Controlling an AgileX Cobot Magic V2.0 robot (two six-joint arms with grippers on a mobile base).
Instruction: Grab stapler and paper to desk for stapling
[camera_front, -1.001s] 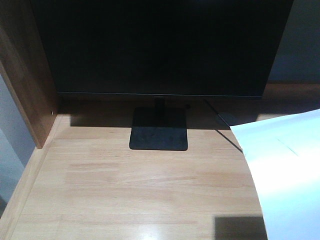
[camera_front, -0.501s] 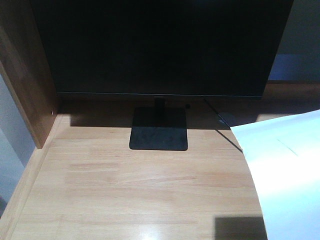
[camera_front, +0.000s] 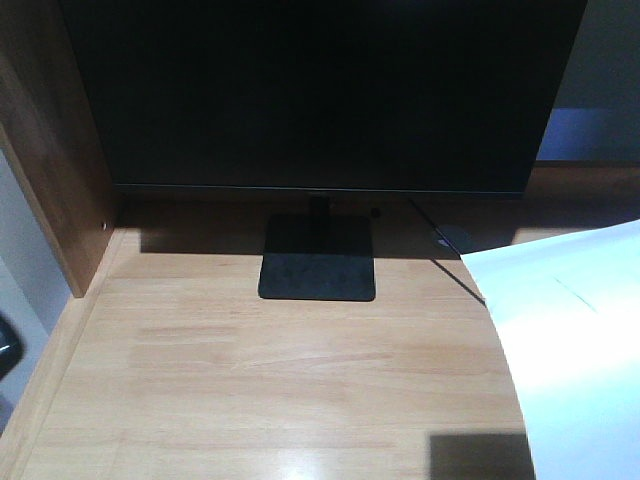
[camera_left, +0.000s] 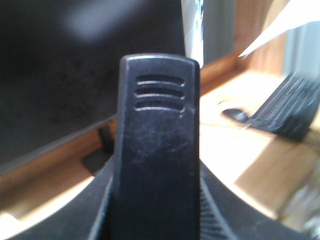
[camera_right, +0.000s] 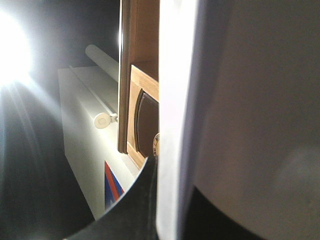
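In the left wrist view the black stapler stands upright, with three grooves near its top end. My left gripper is shut on its lower part, one finger on each side. The white paper runs edge-on through my right gripper, which is shut on it. In the front view the paper hangs over the right side of the light wood desk and casts a shadow on it. Neither gripper is clearly seen there.
A large black monitor stands on a square foot at the back of the desk. A brown side panel bounds the left. A dark shape shows at the left edge. A keyboard and mouse lie to the right.
A dark shape has come into view at the front view's left edge, beside the desk. The paper and the monitor have not shifted.
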